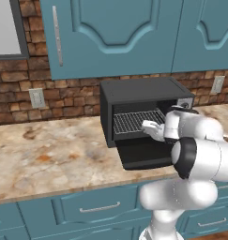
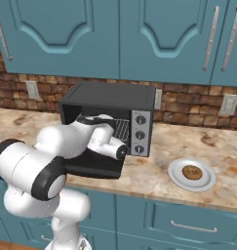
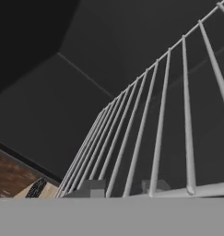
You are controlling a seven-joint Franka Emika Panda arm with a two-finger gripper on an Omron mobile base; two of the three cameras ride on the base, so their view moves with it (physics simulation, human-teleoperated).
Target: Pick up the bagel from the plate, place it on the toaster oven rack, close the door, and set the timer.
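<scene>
A black toaster oven (image 1: 134,93) sits on a marbled surface (image 1: 49,154) below teal cabinets (image 2: 115,34), its door (image 1: 143,152) dropped flat and open. The white arm reaches into the cavity, the hand over the toaster oven rack (image 1: 134,121). In the hand view the wires fan away toward one o'clock, and the fingers (image 3: 124,187) stand slightly apart — nothing between them. The bagel (image 2: 192,172) lies on the plate (image 2: 176,177), well apart from the oven at its four o'clock.
</scene>
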